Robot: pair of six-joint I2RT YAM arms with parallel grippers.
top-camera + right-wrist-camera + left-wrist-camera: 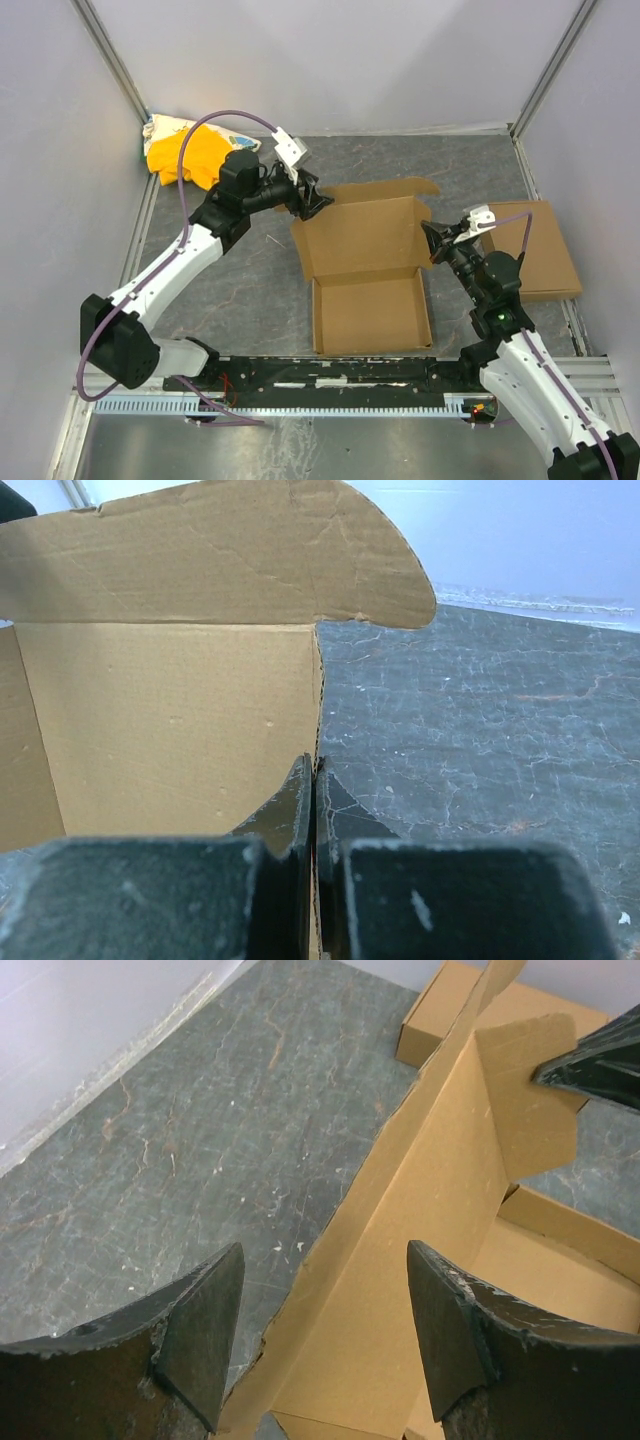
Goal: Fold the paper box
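Grey marbled counter (240,290) fills a pale-walled booth; the paper box (365,270) lies open between the two sets of jaws, its tray nearer the arm bases and its lid panel beyond. The left jaws stand wide apart and hold nothing, straddling the lid's raised far flap (420,1210) (probably lined up to pinch it or push it inward); the right jaws are shut tight against the lid's right edge, seemingly to steady it, though I cannot tell whether any card is nipped between them. Beyond the left jaws a yellow cloth bundle (185,150) sits in the corner; just outside the right jaws lies a smaller cardboard rectangle (545,250), apart from the work.
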